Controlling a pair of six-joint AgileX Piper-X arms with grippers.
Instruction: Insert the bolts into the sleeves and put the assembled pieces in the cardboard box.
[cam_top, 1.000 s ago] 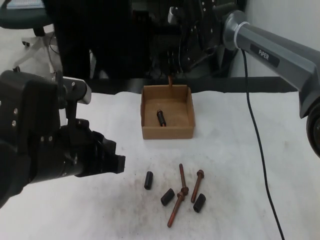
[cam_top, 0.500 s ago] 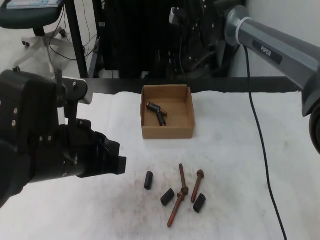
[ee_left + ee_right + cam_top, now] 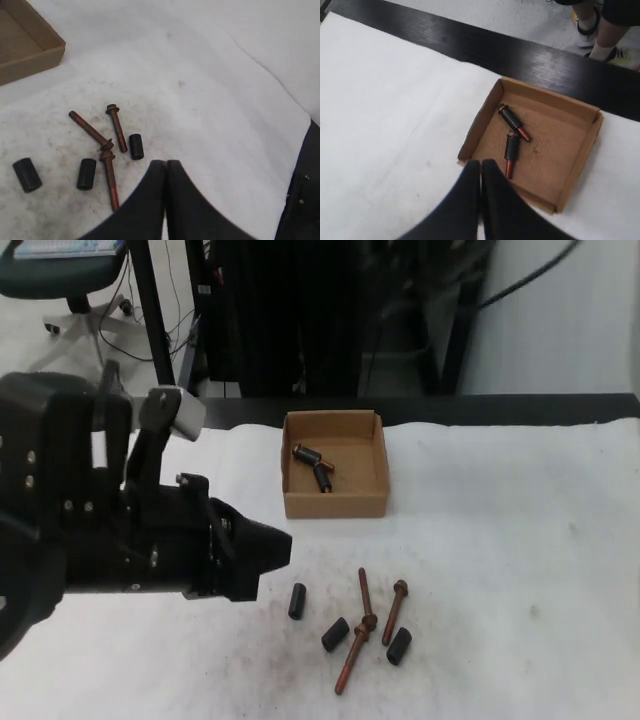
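Left end effector shut, empty, over counter nr 3 loose bolts & 3 sleeves. Right end effector shut, empty, above cardboard box; 2 assembled pcs inside, maybe touching.

Lying crossed-close in the open cardboard box: two assembled pieces. Before it, loose and flat: three copper-coloured bolts, two touching, among three black sleeves.

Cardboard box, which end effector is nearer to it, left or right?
Right, apparently. The right end effector hangs at the rim of the cardboard box; the left end effector hangs over the loose bolts and sleeves.
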